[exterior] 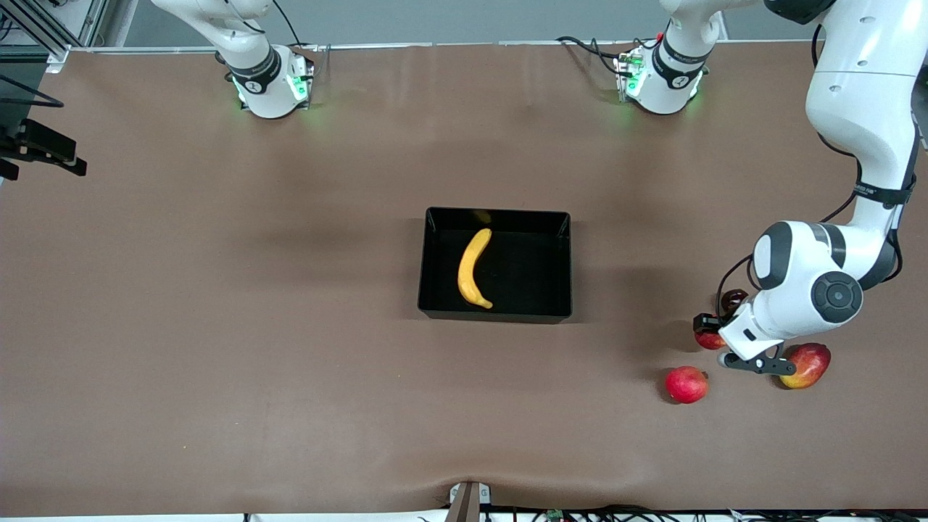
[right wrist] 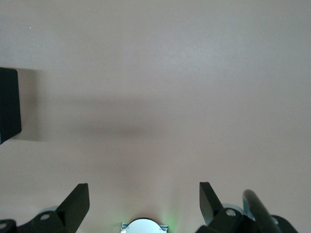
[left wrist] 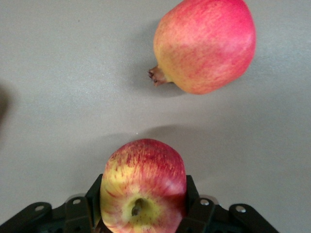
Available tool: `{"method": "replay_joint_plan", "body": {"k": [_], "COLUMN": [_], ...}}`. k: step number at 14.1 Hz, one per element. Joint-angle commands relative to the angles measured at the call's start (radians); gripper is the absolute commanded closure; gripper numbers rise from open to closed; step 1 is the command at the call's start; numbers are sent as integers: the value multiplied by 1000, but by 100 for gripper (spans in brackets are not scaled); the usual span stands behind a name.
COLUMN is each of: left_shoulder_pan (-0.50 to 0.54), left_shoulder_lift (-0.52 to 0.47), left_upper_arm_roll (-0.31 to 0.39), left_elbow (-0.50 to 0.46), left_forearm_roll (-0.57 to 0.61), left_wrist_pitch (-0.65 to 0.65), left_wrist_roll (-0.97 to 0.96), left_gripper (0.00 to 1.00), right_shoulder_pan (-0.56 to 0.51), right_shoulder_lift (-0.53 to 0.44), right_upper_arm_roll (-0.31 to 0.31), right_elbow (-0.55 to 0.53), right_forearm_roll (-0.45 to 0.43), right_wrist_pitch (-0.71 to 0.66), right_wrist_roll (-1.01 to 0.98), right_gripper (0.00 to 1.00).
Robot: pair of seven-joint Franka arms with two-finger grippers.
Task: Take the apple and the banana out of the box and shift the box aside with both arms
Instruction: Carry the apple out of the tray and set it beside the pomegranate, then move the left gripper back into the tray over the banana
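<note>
The black box (exterior: pixel 435 290) stands mid-table with the yellow banana (exterior: pixel 473 268) lying in it. My left gripper (exterior: pixel 712 330) is low over the table toward the left arm's end and is shut on the red apple (exterior: pixel 708 339). In the left wrist view the apple (left wrist: pixel 143 187), red with yellowish streaks, sits between the black fingers (left wrist: pixel 92 201) of the left gripper (left wrist: pixel 143 196). My right gripper (right wrist: pixel 144 204) is at the left edge of the front view. In the right wrist view it is open and empty, high over bare table, with a corner of the box (right wrist: pixel 8 104) at the edge.
Three other fruits lie by the left gripper: a round red one (exterior: pixel 686 384) nearer the front camera, a dark red one, and a red-and-yellow one (exterior: pixel 805 365) partly under the left arm. One such fruit (left wrist: pixel 204 46) shows in the left wrist view. A black gripper (exterior: pixel 36 141) is at the right arm's end.
</note>
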Motion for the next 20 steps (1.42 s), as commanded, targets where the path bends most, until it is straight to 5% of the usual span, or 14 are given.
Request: {"method": "replay_joint_plan", "body": {"k": [1,2,4,5,10,14,18,20], "left_shoulder_pan": [6,6,6,9,-12,-24,-44,-125], "left_shoulder_lift": [25,28,32,25,-82,-174,-165,-160], "left_upper_arm_roll": [-7,-7,-7,-9,-25,-137,-274,-282], "left_elbow": [1,1,-3,-5,7,9,7,11], "left_forearm_roll": [22,22,23,23,9,9,17,22], "left_wrist_pitch": [33,33,33,30,-91,-206,-231,-220], "left_wrist_roll": [-1,-10,-10,-1,-41,-212,-491,-616], "left_gripper": [100,84,19,0,0,0,0,0], "right_shoulder_pan": [-7,-7,-10,-12,-9,-7,-9,-9], "right_shoulder_lift": [-2,-2,-2,0,0,-2,0,0], "right_upper_arm_roll": [4,4,4,3,3,3,4,3], "right_elbow": [3,3,3,3,3,3,3,3], "right_forearm_roll": [2,1,-2,-4,-4,-8,-8,-8], "right_wrist_pitch": [0,0,0,0,-2,-2,-2,-2], "right_wrist_roll": [-9,-9,-11,-11,-9,-11,-11,-11], "right_gripper": [0,0,0,0,0,0,0,0]}}
